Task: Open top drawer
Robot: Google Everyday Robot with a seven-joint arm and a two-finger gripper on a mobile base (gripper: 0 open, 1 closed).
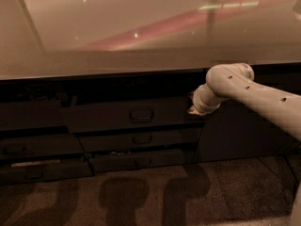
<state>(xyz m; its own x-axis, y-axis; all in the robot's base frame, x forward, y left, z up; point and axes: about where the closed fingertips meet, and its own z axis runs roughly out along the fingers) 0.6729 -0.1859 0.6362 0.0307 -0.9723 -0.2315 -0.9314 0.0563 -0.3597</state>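
Claw (193,108), state I cannot tell, sits at the right edge of the top drawer (103,117) under the countertop (141,41), well off its central handle (141,114); an off-centre pull could slip or jam.

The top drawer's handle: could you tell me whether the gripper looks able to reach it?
Probably yes: the gripper sits at the right end of the top drawer, level with the handle, and nothing shows between them.

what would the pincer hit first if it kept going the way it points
Probably the top drawer: the pincer sits at its right end, aimed left toward it, though depth is unclear.
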